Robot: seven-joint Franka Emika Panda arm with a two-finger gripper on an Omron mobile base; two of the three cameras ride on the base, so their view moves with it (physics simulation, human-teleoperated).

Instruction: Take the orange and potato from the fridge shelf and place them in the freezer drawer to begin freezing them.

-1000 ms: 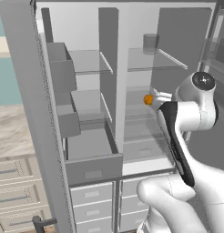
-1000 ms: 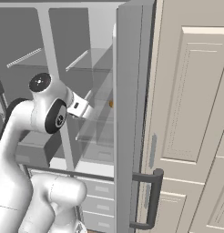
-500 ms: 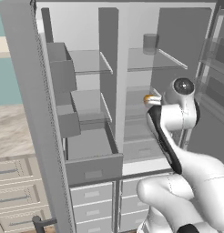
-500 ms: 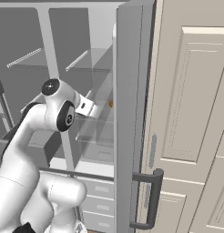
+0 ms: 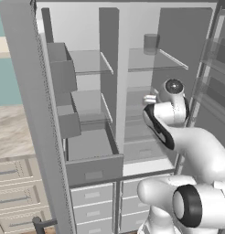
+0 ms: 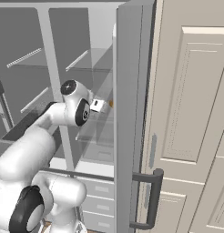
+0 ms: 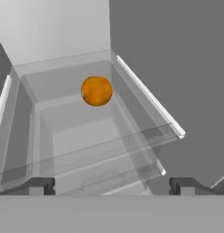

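Clear glass fridge shelf [image 7: 132, 136] straight ahead of pincer [image 7: 111, 185]. Orange [image 7: 96, 91] sits on it, near back.

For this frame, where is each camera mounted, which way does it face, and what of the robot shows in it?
Left base view: behind-left, facing the open fridge and pulled-out wide grey freezer drawer; white arm at right.
Right base view: behind-right, past the fridge door edge; arm at left.
Hand view: along the open gripper at the small bright orange ball.
Both base views share the arm.

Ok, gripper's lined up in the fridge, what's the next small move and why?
Probably ease the gripper straight forward toward the orange. In the hand view the orange sits on the glass shelf ahead, roughly centred between the wide-apart fingertips, with a clear gap between it and them, so closing now would grab nothing.
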